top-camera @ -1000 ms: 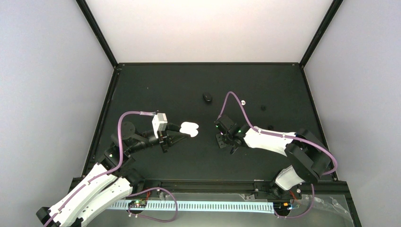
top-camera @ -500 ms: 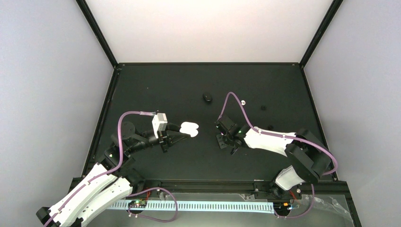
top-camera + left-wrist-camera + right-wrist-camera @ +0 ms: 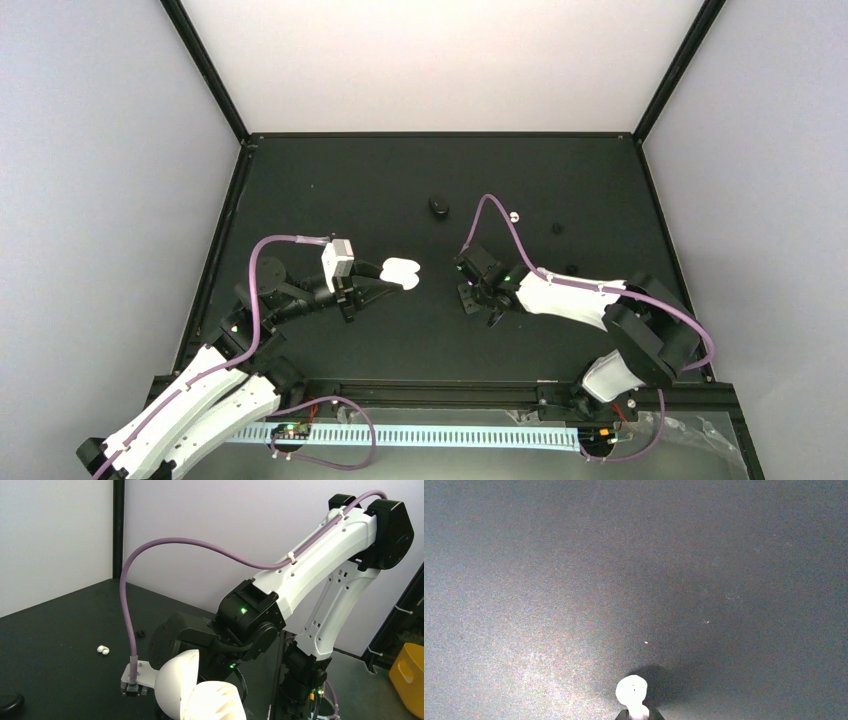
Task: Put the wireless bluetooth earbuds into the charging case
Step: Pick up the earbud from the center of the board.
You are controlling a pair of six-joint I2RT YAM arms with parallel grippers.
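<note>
As seen from overhead, listed by size:

- Matte black table top (image 3: pixel 330 190), walled by pale panels.
- White-and-black left arm (image 3: pixel 190 400), reaching in from the near left. Left gripper (image 3: pixel 388 280) closed on the glossy white pill-shaped plastic charging case (image 3: pixel 402 270). Case held near table centre, lid swung open.
- White-and-black right arm (image 3: pixel 575 295), folded in from the near right. Right gripper (image 3: pixel 481 305) pointing down, well apart from the charging case. Fingertips pinched on one tiny glossy white rounded plastic earbud (image 3: pixel 631 690), over bare table in the right wrist view.
- Small black oval case (image 3: pixel 438 206), lying on the far half of the table.
- Second tiny white earbud (image 3: pixel 513 215), loose on the table to the right of that black case, apart from both grippers.
</note>
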